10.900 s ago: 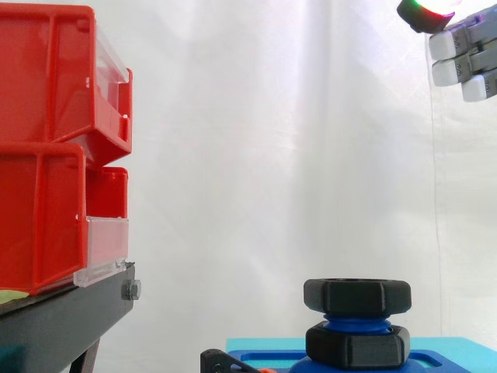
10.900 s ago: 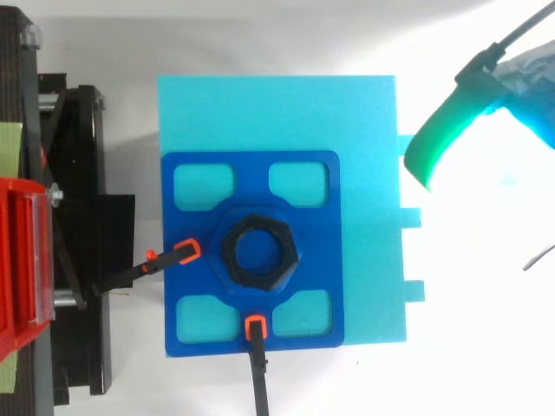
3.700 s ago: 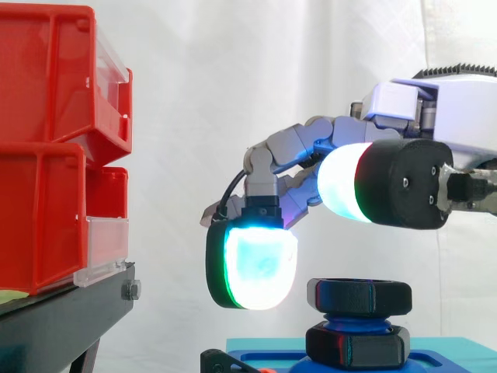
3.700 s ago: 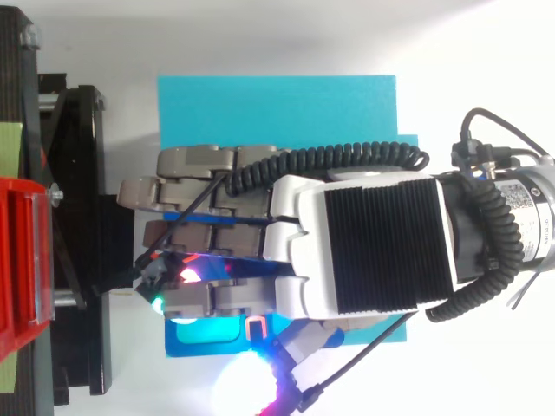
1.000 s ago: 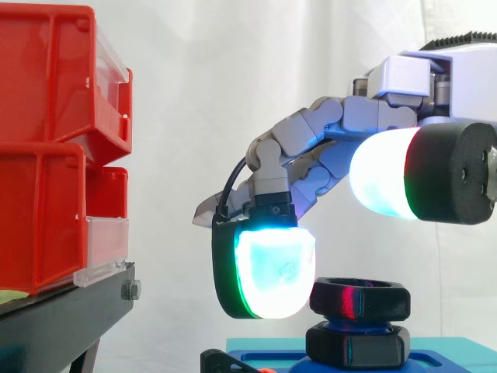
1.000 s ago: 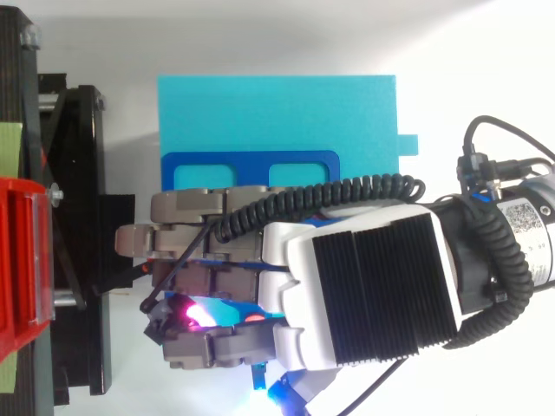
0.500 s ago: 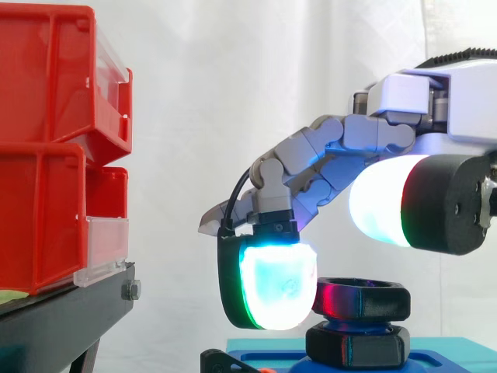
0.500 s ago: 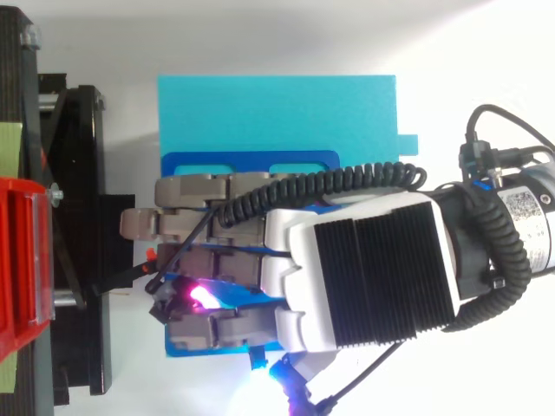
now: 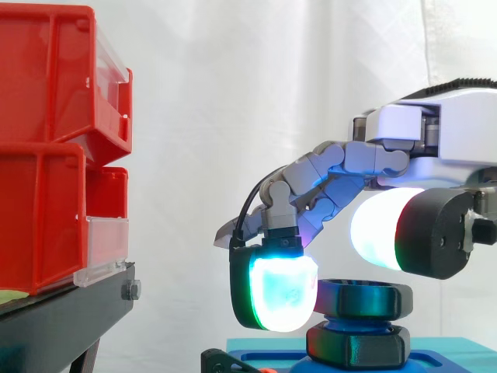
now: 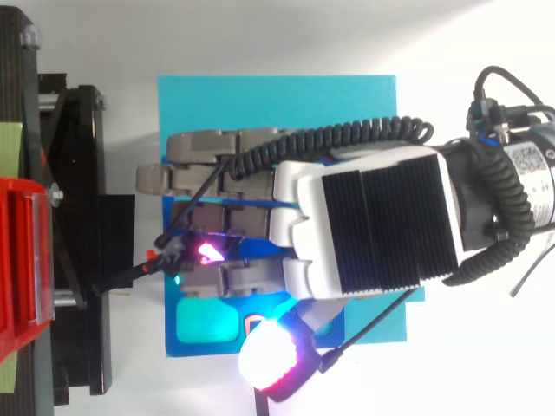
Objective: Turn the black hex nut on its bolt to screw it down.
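Hand [image 10: 364, 225] arches over your black hex nut [image 9: 365, 299] on its blue bolt [image 9: 363, 321]; whether it grips, you cannot tell.

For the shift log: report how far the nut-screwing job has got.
Done: the hand sits at the upper black hex nut. In hand: whether it grips cannot be told. Left: blue bolt thread shows between it and the lower nut, so screwing down remains.

Two red bins [image 9: 46, 148] sit stacked at the left on a black stand [image 9: 62, 318], with a white curtain [image 9: 233, 93] behind. To their right lies a cyan block [image 10: 260, 104], and a black, orange-tipped clamp [image 10: 117, 277] reaches in from its left.
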Motion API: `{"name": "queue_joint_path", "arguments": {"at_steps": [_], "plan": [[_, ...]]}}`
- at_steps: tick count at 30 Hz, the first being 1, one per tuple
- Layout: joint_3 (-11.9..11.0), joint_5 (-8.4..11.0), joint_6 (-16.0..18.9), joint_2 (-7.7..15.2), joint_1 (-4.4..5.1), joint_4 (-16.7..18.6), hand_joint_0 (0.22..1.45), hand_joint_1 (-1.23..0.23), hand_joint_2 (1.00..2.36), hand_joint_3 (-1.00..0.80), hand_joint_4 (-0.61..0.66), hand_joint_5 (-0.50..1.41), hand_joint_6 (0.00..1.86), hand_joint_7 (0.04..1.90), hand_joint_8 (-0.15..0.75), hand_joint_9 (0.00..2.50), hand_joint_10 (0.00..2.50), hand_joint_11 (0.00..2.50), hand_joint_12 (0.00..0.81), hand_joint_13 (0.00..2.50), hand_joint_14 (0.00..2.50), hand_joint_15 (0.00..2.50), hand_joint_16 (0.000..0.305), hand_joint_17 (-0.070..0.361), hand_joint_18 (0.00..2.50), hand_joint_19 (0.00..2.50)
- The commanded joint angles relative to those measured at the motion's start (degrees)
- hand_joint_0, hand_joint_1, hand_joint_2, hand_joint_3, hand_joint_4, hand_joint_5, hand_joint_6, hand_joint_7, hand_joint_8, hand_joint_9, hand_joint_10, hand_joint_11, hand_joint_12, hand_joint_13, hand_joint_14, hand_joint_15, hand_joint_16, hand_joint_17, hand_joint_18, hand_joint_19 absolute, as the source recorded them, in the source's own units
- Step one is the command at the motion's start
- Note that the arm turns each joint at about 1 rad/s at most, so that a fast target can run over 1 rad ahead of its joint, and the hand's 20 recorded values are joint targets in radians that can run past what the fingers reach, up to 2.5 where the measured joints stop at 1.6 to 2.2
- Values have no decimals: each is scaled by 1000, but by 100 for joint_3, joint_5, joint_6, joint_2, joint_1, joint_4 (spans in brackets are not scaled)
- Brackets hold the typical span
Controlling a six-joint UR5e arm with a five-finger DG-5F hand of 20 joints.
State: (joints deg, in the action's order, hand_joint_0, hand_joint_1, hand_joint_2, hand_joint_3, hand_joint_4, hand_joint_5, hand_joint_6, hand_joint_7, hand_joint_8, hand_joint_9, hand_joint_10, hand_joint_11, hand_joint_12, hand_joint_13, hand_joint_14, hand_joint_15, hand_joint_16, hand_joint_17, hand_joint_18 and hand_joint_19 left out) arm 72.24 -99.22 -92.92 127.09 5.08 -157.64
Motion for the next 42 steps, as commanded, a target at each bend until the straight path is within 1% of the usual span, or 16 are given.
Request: {"name": "queue_joint_path", "arguments": {"at_steps": [1,2,4,9,11,16,19,22,28,29,31,33,36,37,40,42], "plan": [[0,-71,-42,0,-86,-3,503,-170,1000,-500,143,-54,720,1080,247,822,7,202,285,516,0,19,44,100,411,209],[0,-88,-51,9,-104,-3,503,-169,1000,-500,141,-54,720,1080,248,824,7,198,285,516,0,20,44,100,412,209],[0,-185,-77,9,-209,23,503,-169,1000,-500,146,-55,721,1083,250,828,7,203,285,516,0,24,44,100,409,210],[0,-343,-77,9,-332,23,503,-168,1000,-500,146,-56,724,1074,247,827,9,205,286,520,0,28,44,100,410,209],[9,-440,-77,9,-420,41,504,-168,1000,-500,147,-57,725,1071,249,828,7,199,285,520,1,35,44,100,414,209],[0,-545,-60,9,-482,111,503,-169,1000,-500,149,-57,723,1066,248,820,7,192,287,517,0,21,45,100,415,206],[0,-625,-60,0,-482,181,503,-169,1000,-500,154,-56,718,1059,249,821,7,185,286,515,0,10,45,100,412,208],[-9,-686,-33,0,-438,287,503,-169,1000,-500,153,-55,707,1071,247,815,6,177,286,514,1,9,45,100,411,212],[-79,-642,72,9,-289,761,503,-169,1000,-500,165,-52,679,1080,244,814,7,183,286,511,0,7,45,100,411,210],[-79,-642,72,9,-289,761,503,-169,1000,-500,160,-52,678,1077,246,814,7,183,287,511,0,5,45,100,413,213],[-70,-458,81,9,-157,955,503,-169,1000,-500,174,-54,640,1096,244,815,7,183,285,509,0,7,45,100,411,207],[-70,-326,81,9,-122,972,502,-170,1000,-500,186,-58,595,1095,245,814,9,180,286,510,0,10,45,100,413,205],[-70,-1,63,9,54,937,502,-168,1000,-500,197,-58,529,1115,244,806,7,184,287,507,2,11,45,101,412,208],[-70,-1,63,9,54,937,502,-168,1000,-500,205,-61,524,1121,240,808,7,184,287,507,0,14,44,100,406,205],[-70,140,81,9,186,823,502,-168,1000,-500,212,-65,525,1119,240,805,6,184,288,507,0,14,45,101,413,208],[-70,193,63,0,221,761,501,-168,1000,-500,210,-65,525,1115,241,806,7,184,290,507,0,17,45,101,418,214]]}}
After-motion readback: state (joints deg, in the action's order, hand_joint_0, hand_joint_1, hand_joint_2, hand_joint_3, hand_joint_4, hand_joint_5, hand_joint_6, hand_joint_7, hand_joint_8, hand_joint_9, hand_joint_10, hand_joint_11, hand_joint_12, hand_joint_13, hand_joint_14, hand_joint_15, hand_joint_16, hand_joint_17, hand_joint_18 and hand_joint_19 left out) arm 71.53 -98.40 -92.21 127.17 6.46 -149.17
